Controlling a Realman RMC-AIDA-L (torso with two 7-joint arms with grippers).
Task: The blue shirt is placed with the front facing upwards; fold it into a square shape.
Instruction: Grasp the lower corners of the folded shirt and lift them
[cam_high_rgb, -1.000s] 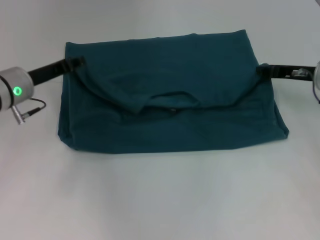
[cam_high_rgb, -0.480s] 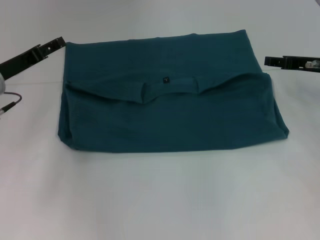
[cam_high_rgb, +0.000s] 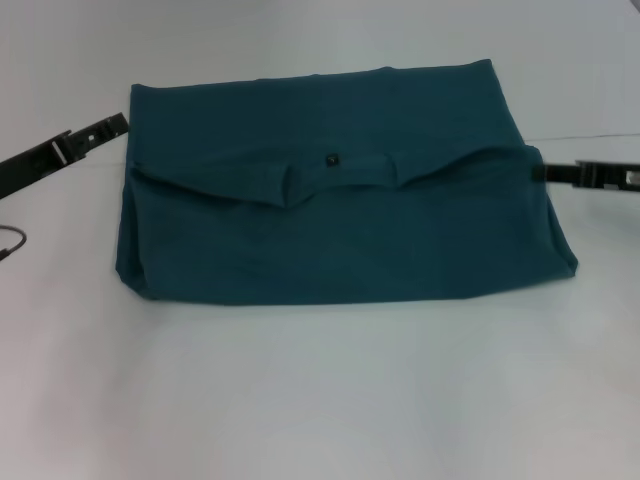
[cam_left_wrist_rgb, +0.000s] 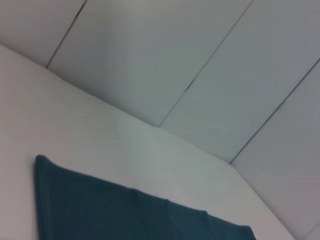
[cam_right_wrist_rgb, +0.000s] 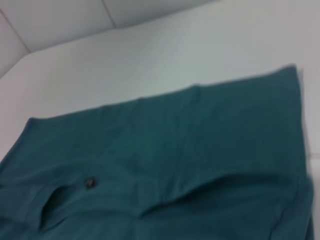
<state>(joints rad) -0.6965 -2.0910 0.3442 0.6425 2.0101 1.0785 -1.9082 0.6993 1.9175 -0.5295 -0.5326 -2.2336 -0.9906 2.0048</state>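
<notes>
From the head camera, the blue shirt (cam_high_rgb: 340, 190) is lying folded across the white worktop (cam_high_rgb: 320, 390). The left gripper (cam_high_rgb: 112, 126) is hanging just off its left edge, the right gripper (cam_high_rgb: 545, 172) at its right edge; whether their jaws are apart, I cannot tell. Both wrist cameras are showing the shirt lying flat.
</notes>
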